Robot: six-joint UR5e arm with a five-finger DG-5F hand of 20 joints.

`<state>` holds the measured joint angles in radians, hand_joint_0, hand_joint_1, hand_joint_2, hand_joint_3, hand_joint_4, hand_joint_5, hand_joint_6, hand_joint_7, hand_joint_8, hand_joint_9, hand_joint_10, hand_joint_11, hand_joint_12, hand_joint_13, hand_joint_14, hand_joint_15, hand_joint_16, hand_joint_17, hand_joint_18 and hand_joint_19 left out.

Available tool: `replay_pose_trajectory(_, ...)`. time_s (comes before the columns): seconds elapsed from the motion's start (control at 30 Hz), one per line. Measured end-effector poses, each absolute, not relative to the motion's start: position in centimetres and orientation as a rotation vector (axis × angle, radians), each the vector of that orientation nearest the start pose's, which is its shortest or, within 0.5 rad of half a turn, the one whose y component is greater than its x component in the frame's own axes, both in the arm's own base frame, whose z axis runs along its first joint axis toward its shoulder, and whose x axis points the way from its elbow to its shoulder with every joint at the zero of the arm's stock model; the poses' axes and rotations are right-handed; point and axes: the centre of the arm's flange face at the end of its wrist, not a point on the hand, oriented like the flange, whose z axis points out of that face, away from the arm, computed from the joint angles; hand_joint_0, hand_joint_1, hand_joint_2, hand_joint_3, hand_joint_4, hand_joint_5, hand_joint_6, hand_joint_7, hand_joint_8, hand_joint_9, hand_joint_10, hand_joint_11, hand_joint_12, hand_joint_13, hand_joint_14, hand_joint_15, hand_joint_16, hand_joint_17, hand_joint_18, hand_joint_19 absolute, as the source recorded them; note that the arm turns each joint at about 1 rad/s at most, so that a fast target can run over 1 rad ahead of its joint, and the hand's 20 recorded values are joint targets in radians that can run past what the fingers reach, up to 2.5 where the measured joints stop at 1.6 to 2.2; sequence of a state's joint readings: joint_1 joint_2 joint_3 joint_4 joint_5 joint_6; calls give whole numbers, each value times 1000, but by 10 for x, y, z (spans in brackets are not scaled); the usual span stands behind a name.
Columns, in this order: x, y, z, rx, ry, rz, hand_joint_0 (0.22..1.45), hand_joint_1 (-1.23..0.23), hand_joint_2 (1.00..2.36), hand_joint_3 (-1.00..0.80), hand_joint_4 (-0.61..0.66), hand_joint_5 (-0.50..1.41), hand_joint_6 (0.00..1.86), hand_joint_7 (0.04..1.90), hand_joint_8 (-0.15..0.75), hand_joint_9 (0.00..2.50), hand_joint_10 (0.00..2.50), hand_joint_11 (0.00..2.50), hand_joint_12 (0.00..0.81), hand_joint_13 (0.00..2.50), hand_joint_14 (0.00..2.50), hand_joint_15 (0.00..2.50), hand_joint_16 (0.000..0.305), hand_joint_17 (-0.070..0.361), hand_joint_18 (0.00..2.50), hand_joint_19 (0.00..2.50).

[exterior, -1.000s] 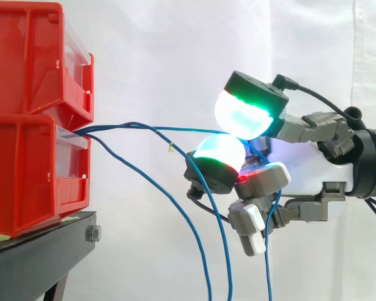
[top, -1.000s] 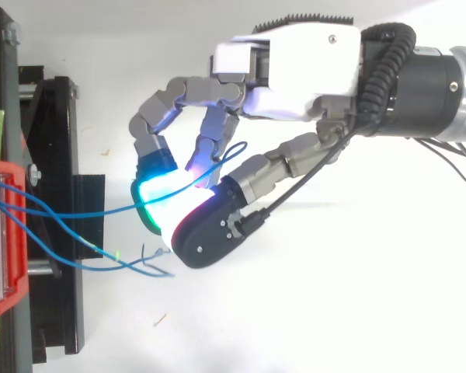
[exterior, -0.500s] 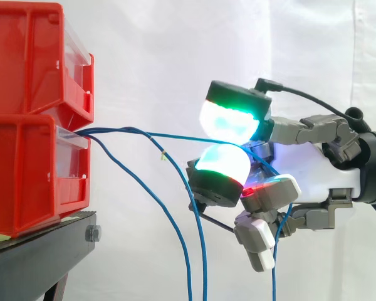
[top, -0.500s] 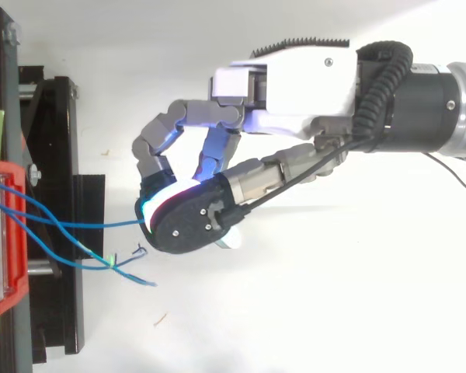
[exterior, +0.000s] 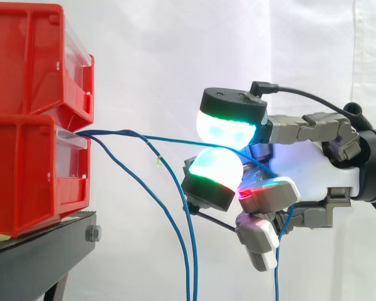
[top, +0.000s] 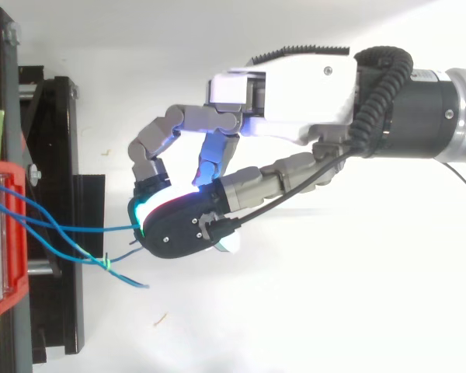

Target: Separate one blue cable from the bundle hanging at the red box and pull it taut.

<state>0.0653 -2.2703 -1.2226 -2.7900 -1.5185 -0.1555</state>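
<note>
Closed tighter, the hand's [exterior: 313, 164] fingers [exterior: 218, 164] now pinch one blue cable [exterior: 175, 139]; next, pull right, away from the red box [exterior: 31, 169].

You had a white curtain [exterior: 175, 50] behind everything. Low in the side view stood a black stand [exterior: 37, 260], with a silver bolt [exterior: 93, 234] at its end.

The cables [top: 101, 228] are blue, bins [exterior: 25, 169] red, stand [exterior: 37, 257] black, hand [exterior: 313, 169] white with cyan-green pads [exterior: 225, 128].
</note>
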Motion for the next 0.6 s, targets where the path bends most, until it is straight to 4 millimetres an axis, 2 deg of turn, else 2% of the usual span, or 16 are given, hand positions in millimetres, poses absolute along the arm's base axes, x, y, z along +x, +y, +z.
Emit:
replay_pose_trajectory(0.4,749,-85,253,1163,1242,1160,617,-671,1024,-52,179,-201,861,1151,380,1209,22,1182,472,1147,22,683,58,131,1032,555)
replay_pose_trajectory(0.6,750,-81,252,1184,1228,1164,633,-686,1022,-133,197,-213,863,1097,363,1162,23,1176,460,1132,23,699,56,126,1009,562)
